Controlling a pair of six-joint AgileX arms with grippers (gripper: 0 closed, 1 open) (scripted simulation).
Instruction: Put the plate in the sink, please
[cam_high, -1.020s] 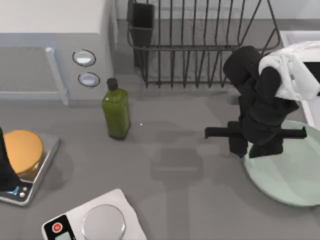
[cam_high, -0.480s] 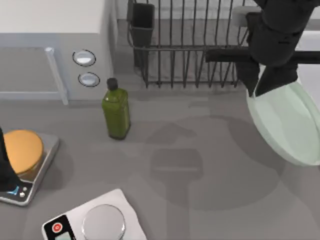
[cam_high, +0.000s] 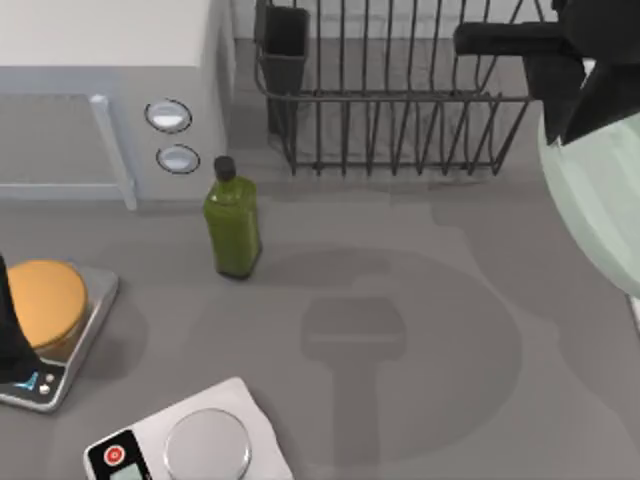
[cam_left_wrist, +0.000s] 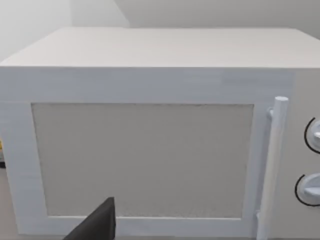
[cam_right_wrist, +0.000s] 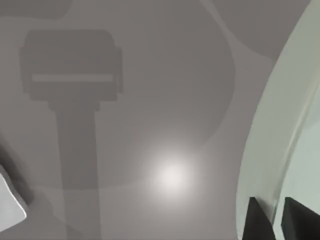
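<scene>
The plate (cam_high: 600, 200), large, round and pale mint-green, hangs tilted high above the table's right edge. My right gripper (cam_high: 572, 125) is shut on its rim, in front of the dish rack's right end. In the right wrist view the two dark fingertips (cam_right_wrist: 260, 220) pinch the plate's rim (cam_right_wrist: 280, 125), with the grey tabletop far below. The sink is hidden behind the raised plate and the arm. My left arm (cam_high: 8, 335) stays parked at the table's left edge.
A black wire dish rack (cam_high: 390, 90) stands at the back. A white microwave (cam_high: 100, 90) fills the back left, with a green bottle (cam_high: 233, 225) in front of it. An orange disc sits on a scale (cam_high: 45, 300). A white scale (cam_high: 200, 445) lies at the front.
My right gripper has lifted the plate off the table and carried it up, back and to the right. The plate now looks larger and more tilted. The left arm has not moved.
</scene>
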